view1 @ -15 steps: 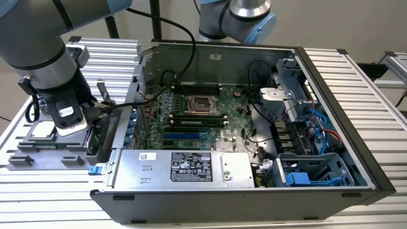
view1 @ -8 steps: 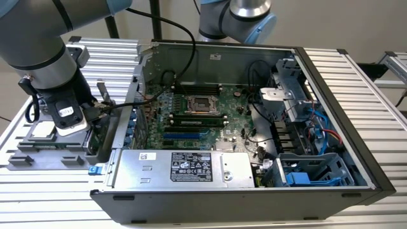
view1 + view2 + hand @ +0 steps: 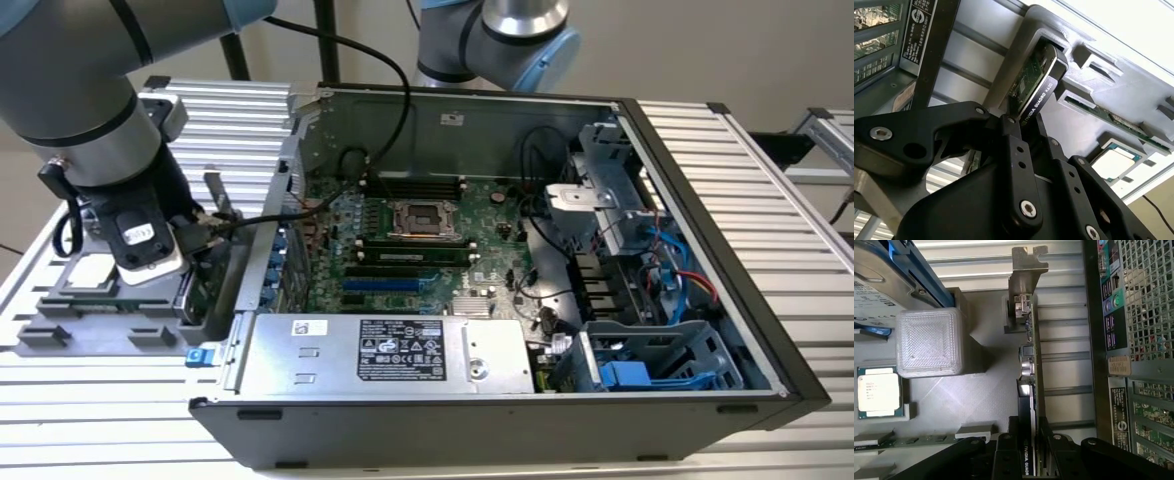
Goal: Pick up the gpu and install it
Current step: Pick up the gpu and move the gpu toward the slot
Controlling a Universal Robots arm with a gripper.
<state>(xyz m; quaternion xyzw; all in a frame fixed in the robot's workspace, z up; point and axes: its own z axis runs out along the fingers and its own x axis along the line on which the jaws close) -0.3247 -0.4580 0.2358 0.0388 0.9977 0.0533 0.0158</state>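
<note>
The gpu [image 3: 210,232] stands on edge in a slot of the grey holder tray [image 3: 80,335], just off the open computer case's side at the exterior view's left. Its silver end bracket [image 3: 1026,265] points away from my wrist, and the green board and black cooler edge [image 3: 1036,85] run toward my fingers. My gripper [image 3: 180,252] is down over the card. In both wrist views the black fingers [image 3: 1013,137] press on either face of the gpu [image 3: 1030,365], so my gripper [image 3: 1031,460] is shut on it. The card still sits in the tray slot.
The tray also holds a processor chip [image 3: 879,392], a thin memory stick [image 3: 894,442] and a blue-framed hard drive [image 3: 884,280]. The open case [image 3: 694,200] lies flat with its motherboard and blue expansion slots [image 3: 387,285] showing. A power supply [image 3: 387,355] fills its near side.
</note>
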